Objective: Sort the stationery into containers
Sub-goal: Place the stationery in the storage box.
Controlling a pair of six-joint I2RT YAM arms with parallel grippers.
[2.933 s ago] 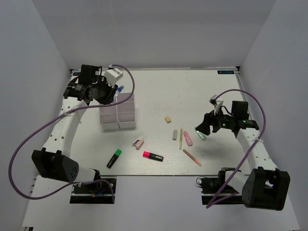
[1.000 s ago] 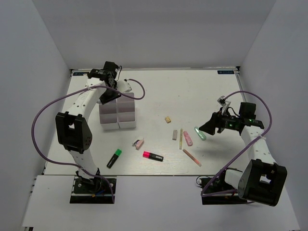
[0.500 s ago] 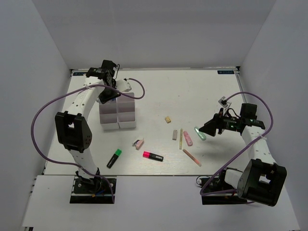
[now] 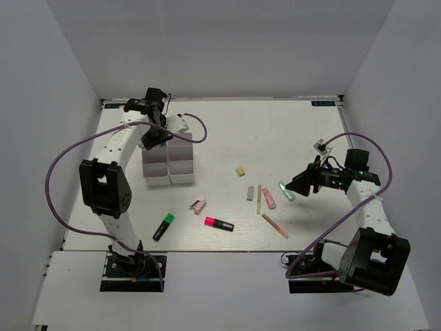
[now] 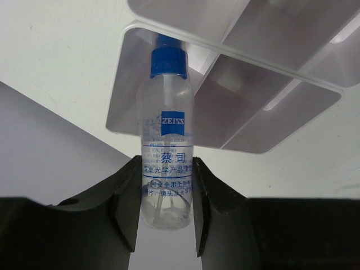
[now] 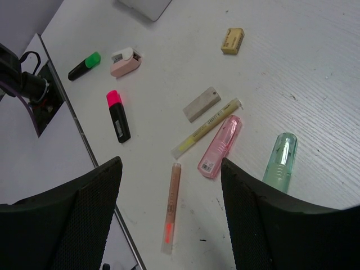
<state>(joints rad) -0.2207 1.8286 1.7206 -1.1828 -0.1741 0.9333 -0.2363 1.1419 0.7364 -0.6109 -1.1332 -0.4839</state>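
Your left gripper (image 5: 166, 188) clamped on the blue-capped bottle (image 5: 167, 121), cap at a corner compartment of the tray (image 5: 281, 126), tray cut off at frame top, right gripper (image 6: 169, 169) wide open, holding nothing, above the table (image 6: 315, 67).

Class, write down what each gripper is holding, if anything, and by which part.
The left gripper holds the blue-capped bottle by its lower body, near the base. The right gripper is open and holds nothing.

Blue-capped bottle (image 5: 167, 157) points cap-first into tray (image 5: 236, 112) compartment.
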